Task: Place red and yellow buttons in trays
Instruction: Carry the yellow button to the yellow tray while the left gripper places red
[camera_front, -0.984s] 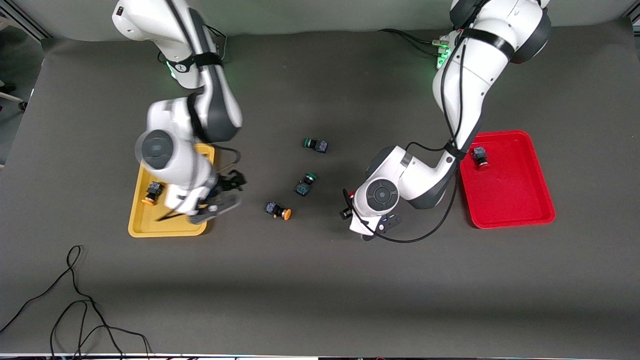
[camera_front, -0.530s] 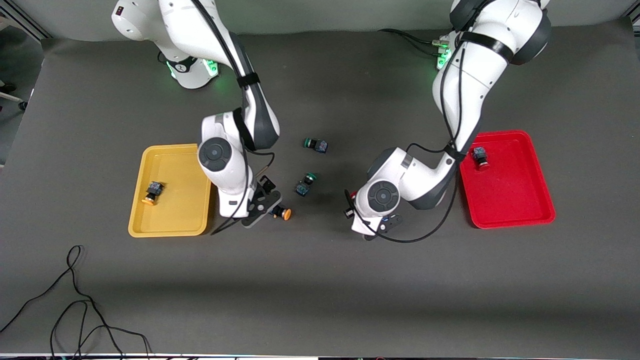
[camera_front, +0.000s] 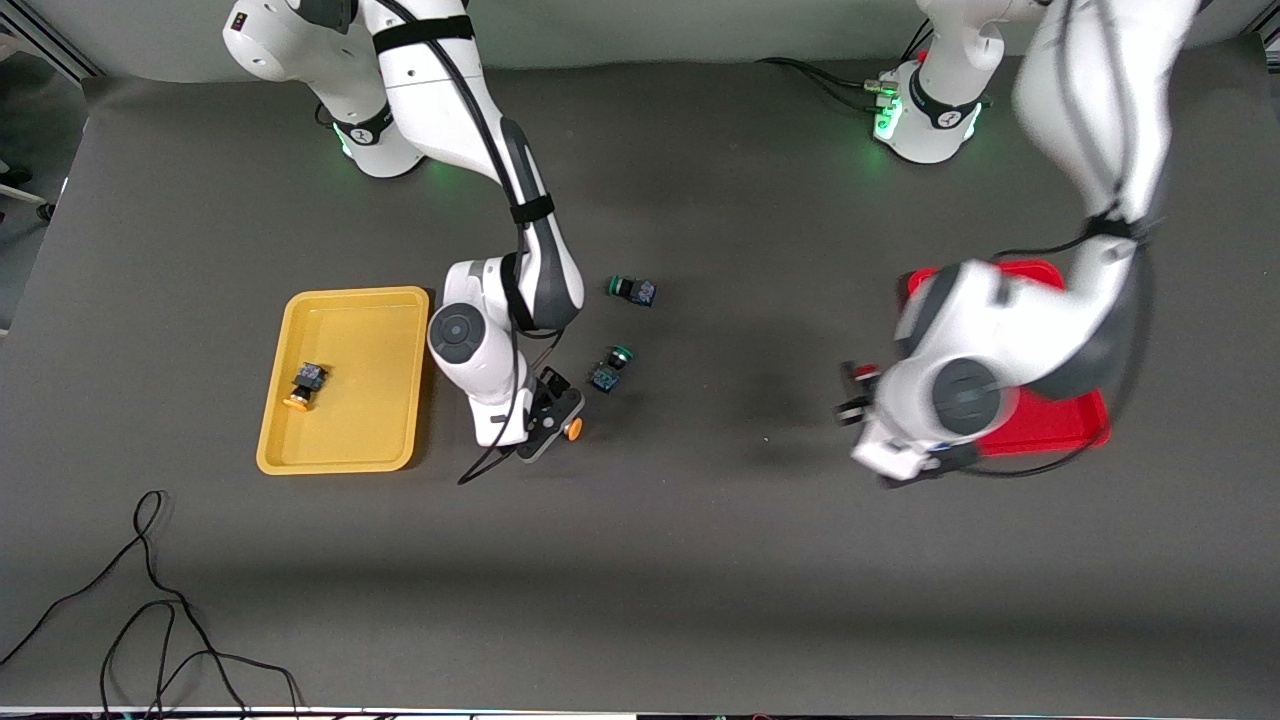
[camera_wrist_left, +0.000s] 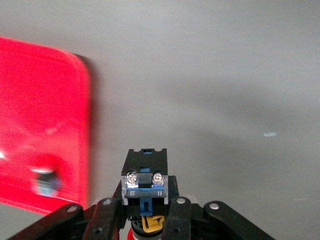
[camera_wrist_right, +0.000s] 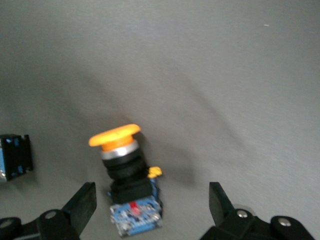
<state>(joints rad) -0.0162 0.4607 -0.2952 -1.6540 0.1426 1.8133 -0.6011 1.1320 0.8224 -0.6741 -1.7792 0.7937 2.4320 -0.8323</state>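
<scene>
My right gripper is low over a yellow-capped button lying on the table. In the right wrist view its open fingers stand apart on either side of that button, not touching it. My left gripper is shut on a red-capped button and holds it in the air over the table, just beside the red tray. That tray holds another button, blurred. The yellow tray holds a yellow-capped button.
Two green-capped buttons lie on the table near my right gripper, one beside it and one farther from the front camera. A dark button body shows at the edge of the right wrist view. A black cable lies near the front edge.
My right arm has moved from over the yellow tray to the loose yellow-capped button. My left arm has swung toward the red tray, carrying the red-capped button.
</scene>
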